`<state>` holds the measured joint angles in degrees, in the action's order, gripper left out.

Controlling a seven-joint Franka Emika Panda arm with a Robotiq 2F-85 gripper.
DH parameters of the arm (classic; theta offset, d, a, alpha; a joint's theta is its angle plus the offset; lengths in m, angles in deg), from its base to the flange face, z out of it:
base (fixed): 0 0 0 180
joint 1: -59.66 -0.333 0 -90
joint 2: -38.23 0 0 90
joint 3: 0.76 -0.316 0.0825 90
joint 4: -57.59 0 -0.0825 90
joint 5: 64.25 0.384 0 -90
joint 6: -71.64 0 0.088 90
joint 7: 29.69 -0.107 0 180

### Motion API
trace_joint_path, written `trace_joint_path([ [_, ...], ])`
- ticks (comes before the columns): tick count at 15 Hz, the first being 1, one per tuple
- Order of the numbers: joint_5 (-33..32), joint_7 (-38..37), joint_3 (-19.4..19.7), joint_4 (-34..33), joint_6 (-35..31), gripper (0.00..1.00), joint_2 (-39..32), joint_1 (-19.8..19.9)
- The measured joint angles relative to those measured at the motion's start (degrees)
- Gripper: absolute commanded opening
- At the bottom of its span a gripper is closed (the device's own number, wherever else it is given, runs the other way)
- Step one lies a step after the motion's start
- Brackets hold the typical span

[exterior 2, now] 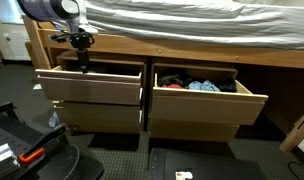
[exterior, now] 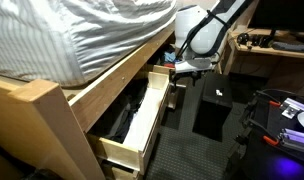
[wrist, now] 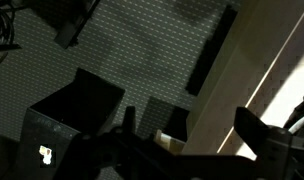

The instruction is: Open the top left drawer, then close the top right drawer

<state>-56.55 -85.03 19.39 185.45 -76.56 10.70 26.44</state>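
Under the bed frame [exterior 2: 192,45], in an exterior view, the top left drawer [exterior 2: 92,88] stands pulled out, so I judge the first step done. The gripper [exterior 2: 84,64] hangs just over its front edge, and in the wrist view the jaws look spread, with nothing between them. The top right drawer [exterior 2: 202,106] is open too, with clothes [exterior 2: 192,84] showing, so closing it is what is left.

Claw [exterior 2: 85,65] over top left drawer [exterior 2: 92,86], pulled open
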Motion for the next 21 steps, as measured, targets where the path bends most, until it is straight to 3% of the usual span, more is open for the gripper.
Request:
trace_joint_path([
  [10,0.0,0.0,-0.3,0.3,0.0,1.00,0.0,0.1],
  [12,-2.4,-2.4,-2.1,0.2,-0.8,1.00,0.0,1.9],
  [17,-0.7,-7.1,-8.8,0.4,-12.3,1.00,-1.7,10.9],
  [21,-0.6,-7.4,-9.5,0.2,-13.8,1.00,-3.0,12.2],
])
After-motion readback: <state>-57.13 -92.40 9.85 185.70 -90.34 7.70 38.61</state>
